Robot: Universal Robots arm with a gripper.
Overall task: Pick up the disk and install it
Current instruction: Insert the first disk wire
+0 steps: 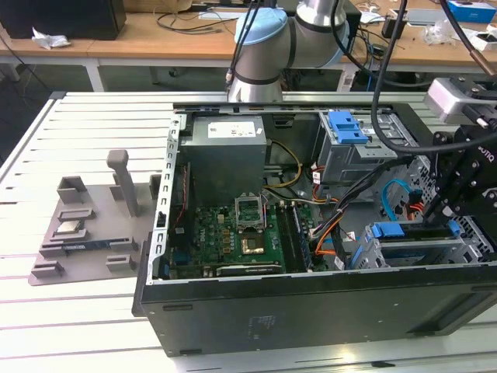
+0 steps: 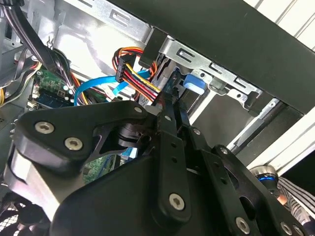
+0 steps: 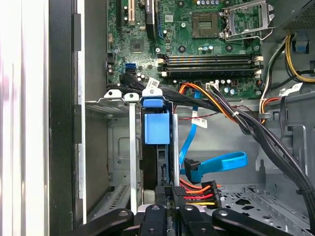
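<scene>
The black two-fingered gripper (image 3: 167, 209) is seen closed tight on the edge of the blue-framed silver disk (image 3: 157, 129), which is held upright in the grey metal drive cage (image 3: 123, 142).

The open computer case (image 1: 233, 311) left little room at the exterior view's right; the gripper (image 1: 458, 194) hung over the metal drive cage (image 1: 404, 252), where the disk (image 3: 157, 128) stood on edge in its slot; bundled cables (image 3: 236, 118) and a blue ribbon cable (image 3: 221, 162) crowded just beside it; the motherboard (image 1: 233, 233) lay unobstructed toward the left.
</scene>
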